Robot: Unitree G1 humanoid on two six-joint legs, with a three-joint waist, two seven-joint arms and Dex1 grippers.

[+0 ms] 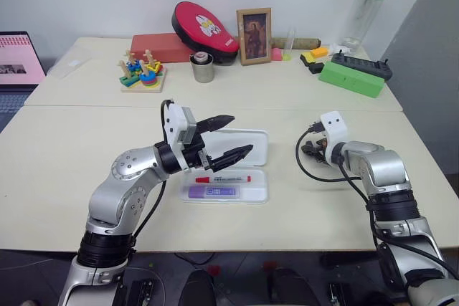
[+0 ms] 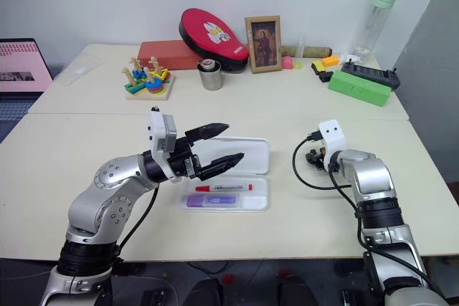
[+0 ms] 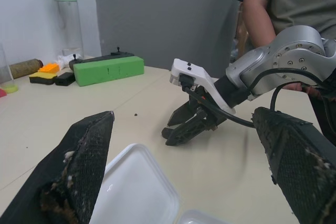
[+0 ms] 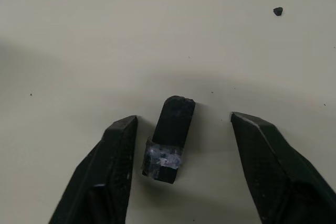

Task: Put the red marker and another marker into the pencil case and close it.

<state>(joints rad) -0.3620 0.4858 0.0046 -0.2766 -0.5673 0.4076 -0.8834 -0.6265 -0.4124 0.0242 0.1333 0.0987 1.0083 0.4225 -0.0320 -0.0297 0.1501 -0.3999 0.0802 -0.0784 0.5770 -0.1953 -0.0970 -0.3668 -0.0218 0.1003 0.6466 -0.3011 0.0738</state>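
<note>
The pencil case [image 1: 259, 195] lies open at the table's middle, its lid [image 1: 257, 140] folded back. In its tray the red marker [image 1: 223, 178] lies just behind the purple marker [image 1: 212, 192]. My left gripper [image 1: 242, 134] hovers open over the case, pointing right, with nothing between its fingers. My right gripper [image 1: 310, 150] points down at the bare table to the right of the case. Its fingers stand apart on either side of a small black cap-like piece [image 4: 170, 135] that lies on the table, with a gap on both sides.
Along the back edge stand a green box [image 1: 351, 78], a red oval case [image 1: 204, 23], a picture frame [image 1: 254, 36], a metal cup [image 1: 203, 68], a wooden toy [image 1: 143, 73] and a bottle [image 1: 366, 16]. A laptop [image 1: 18, 62] sits far left. A person [image 3: 262, 3] stands beyond the right side.
</note>
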